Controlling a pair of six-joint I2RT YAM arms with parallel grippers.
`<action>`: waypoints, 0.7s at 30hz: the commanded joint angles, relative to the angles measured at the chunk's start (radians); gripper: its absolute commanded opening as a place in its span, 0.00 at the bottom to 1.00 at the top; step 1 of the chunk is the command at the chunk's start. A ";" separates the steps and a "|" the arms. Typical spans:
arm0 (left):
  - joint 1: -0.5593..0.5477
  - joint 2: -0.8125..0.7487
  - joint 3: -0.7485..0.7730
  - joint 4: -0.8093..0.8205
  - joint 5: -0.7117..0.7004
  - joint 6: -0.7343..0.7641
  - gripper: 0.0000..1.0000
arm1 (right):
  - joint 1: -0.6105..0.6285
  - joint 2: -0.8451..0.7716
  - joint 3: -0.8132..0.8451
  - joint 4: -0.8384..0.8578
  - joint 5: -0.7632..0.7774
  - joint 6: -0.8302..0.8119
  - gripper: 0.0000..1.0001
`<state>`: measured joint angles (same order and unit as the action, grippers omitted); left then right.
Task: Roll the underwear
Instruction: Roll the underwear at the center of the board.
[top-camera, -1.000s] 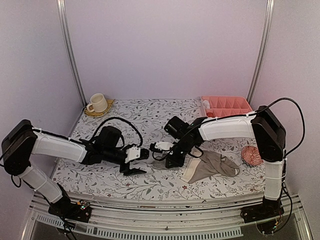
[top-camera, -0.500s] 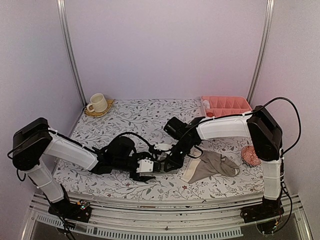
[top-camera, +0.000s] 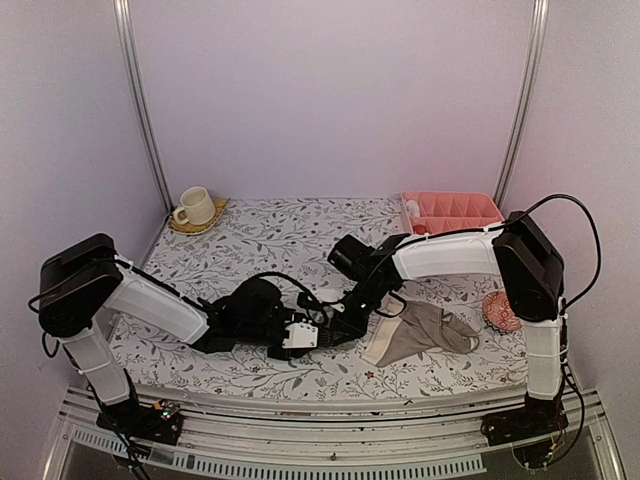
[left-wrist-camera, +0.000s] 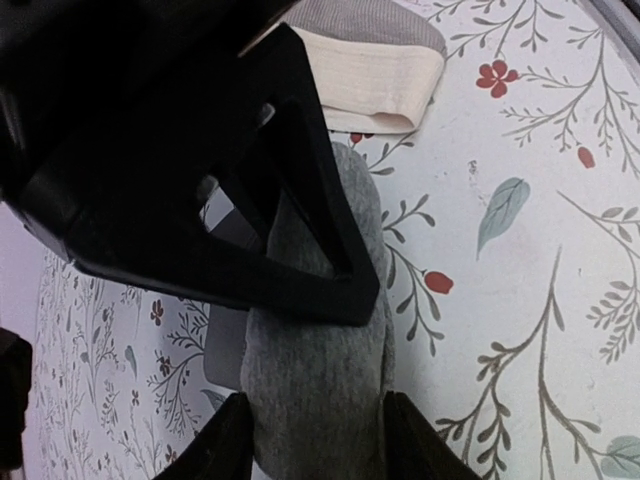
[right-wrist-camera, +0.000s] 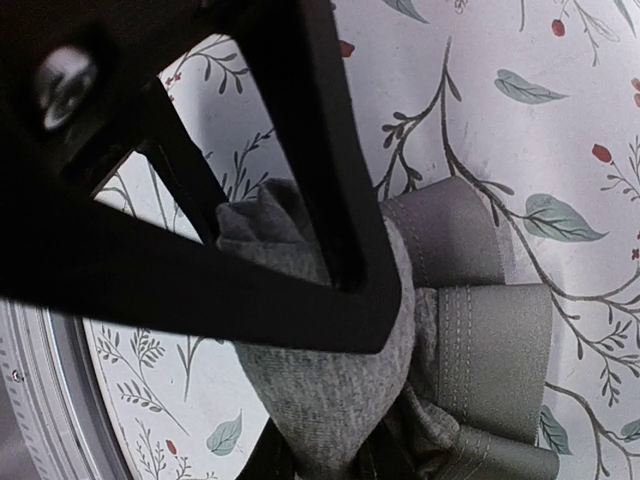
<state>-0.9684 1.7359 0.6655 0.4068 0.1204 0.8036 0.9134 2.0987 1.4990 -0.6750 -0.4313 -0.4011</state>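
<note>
The grey underwear is a tight roll on the flowered table. In the left wrist view my left gripper has a fingertip pressed on each side of it. My right gripper is shut on the same grey cloth, with folded edging bunched beside it. From above the two grippers meet at mid-table, left gripper against right gripper, hiding the roll. The taupe underwear with its cream waistband lies flat just right of them.
A cream cup on a saucer stands at the back left. A pink divided tray sits at the back right. A pink patterned dish lies near the right arm's column.
My left arm has moved a little right to the grey roll, and its jaws have narrowed around it. The right arm has barely moved.
</note>
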 joint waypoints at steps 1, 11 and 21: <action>-0.015 0.017 0.020 0.001 0.012 -0.008 0.42 | 0.001 0.045 0.012 -0.049 -0.007 -0.003 0.11; -0.014 0.077 0.118 -0.202 0.057 -0.070 0.00 | 0.000 0.037 0.012 -0.042 0.023 0.004 0.22; 0.041 0.154 0.245 -0.430 0.192 -0.123 0.00 | -0.049 -0.150 -0.080 0.005 0.030 0.076 0.56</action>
<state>-0.9539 1.8221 0.8627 0.1574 0.2218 0.7391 0.8841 2.0529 1.4563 -0.6979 -0.4042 -0.3557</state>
